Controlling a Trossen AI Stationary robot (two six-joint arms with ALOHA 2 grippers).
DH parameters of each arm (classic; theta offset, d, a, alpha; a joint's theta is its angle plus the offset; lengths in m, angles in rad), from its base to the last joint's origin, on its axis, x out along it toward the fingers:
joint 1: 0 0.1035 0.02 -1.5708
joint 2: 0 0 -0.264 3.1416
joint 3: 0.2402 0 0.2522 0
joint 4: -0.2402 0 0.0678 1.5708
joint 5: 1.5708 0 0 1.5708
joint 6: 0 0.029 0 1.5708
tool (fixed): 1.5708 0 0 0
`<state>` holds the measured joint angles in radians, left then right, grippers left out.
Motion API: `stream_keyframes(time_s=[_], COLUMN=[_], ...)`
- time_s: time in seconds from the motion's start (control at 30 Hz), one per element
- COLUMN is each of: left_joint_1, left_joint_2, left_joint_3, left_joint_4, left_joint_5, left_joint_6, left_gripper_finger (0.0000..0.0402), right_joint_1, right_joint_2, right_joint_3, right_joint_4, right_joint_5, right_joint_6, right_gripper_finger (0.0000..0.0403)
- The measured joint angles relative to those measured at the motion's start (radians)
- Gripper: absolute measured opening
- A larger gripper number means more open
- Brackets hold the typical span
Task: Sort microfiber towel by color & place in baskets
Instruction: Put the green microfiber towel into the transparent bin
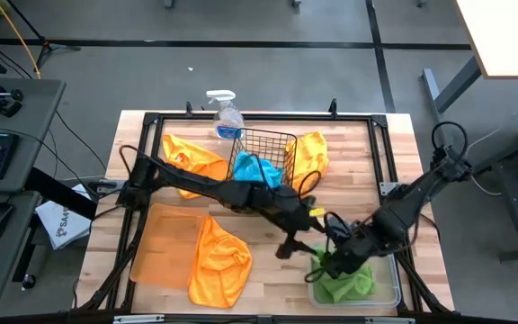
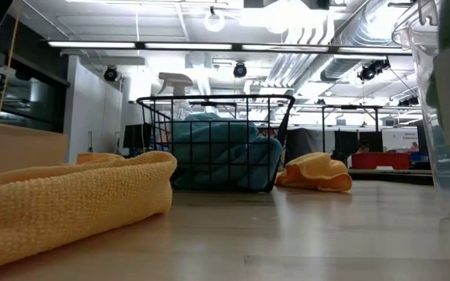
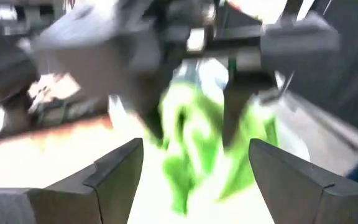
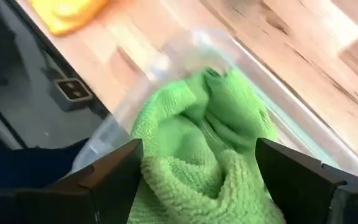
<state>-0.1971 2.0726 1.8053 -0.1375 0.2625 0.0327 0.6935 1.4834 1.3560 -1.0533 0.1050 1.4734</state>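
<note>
A lime green towel [image 1: 344, 283] lies bunched in the clear plastic tub [image 1: 394, 292] at the table's near right. My right gripper [image 1: 326, 265] is open right over it [image 4: 197, 149], a finger on each side of the heap. My left gripper [image 1: 288, 245] is open and empty just left of the tub [image 3: 194, 149], facing the right gripper [image 3: 191, 124]. A turquoise towel [image 1: 257, 168] lies in the black wire basket [image 1: 277, 144]. One orange towel [image 1: 218, 261] lies partly on the flat orange tray [image 1: 160, 243]. Two more orange towels lie left [image 1: 192, 157] and right [image 1: 311, 153] of the basket. My right gripper's open fingers [image 4: 114, 171] stand on either side of the green towel's top folds [image 4: 197, 155], coming from above. Whether they touch the cloth I cannot tell. The towel rests in the tub.
A clear spray bottle [image 1: 226, 112] stands at the far edge behind the basket. A black frame [image 1: 380, 135] runs around the tabletop. Bare wood [image 1: 268, 288] shows between the tray and the tub. A white printed bag [image 1: 61, 220] hangs off the table's left side.
</note>
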Motion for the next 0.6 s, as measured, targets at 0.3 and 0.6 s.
stream_keyframes(time_s=[0.3,0.6], left_joint_1=[0.079,0.186], left_joint_2=[-0.183,-0.463], left_joint_3=[-0.020,-0.363], left_joint_4=[-0.439,-0.237], left_joint_5=[-0.005,-0.011], left_joint_6=[0.057,-0.088], left_gripper_finger=[0.0280,0.0280], right_joint_1=[0.147,0.225], right_joint_2=[0.003,0.091], right_joint_3=[0.000,0.000], right_joint_4=[-0.027,-0.025], right_joint_5=[-0.005,-0.047], right_joint_6=[0.272,0.676], right_gripper_finger=[0.0307,0.0307])
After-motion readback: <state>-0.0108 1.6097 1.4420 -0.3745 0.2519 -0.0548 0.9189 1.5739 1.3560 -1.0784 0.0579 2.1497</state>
